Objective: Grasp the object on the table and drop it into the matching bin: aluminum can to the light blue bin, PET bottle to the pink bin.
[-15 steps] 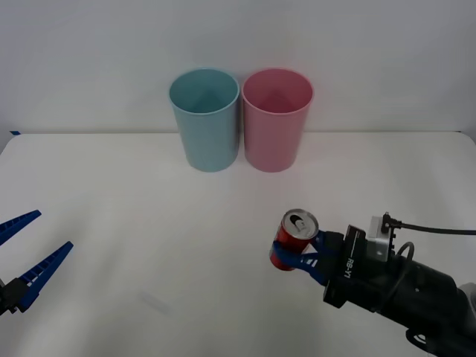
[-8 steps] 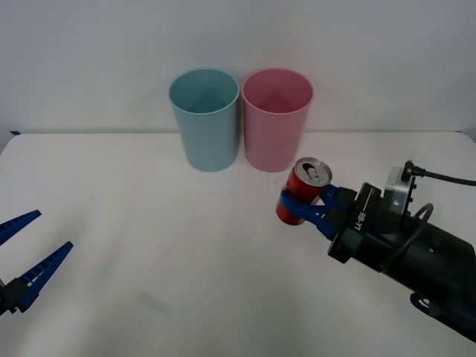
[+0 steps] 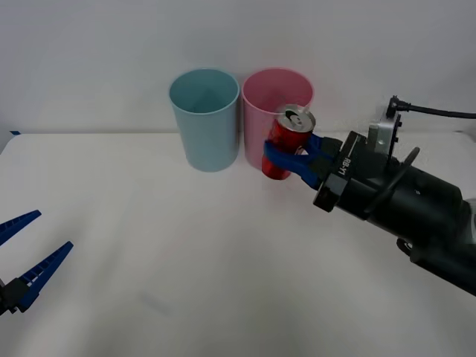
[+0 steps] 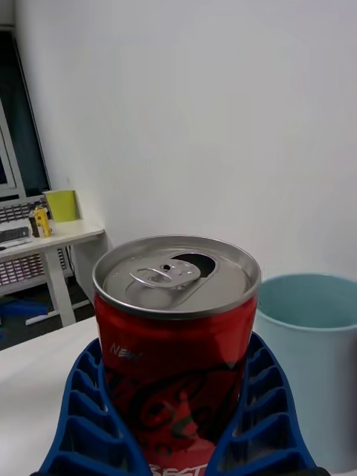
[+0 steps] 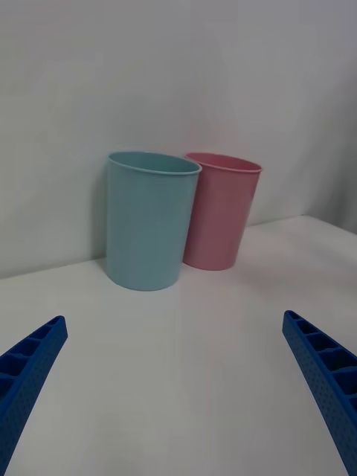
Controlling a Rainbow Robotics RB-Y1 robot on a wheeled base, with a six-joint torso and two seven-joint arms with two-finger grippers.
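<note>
Your right gripper (image 3: 291,155) holds the can (image 3: 284,145) by its mid-body, blue fingers (image 4: 89,416) wrapped round both sides, clear of the table (image 3: 149,245). In the front view the can hangs tilted in front of the pink bin (image 3: 290,89), beside the blue bin (image 3: 204,119). The tab hole is open, so you should judge it light and probably empty. Thin walls dent easily and the painted skin is slick; your present mid-body hold suits it, with moderate squeeze. Your left gripper (image 3: 26,260) waits spread wide at the table's near left.
</note>
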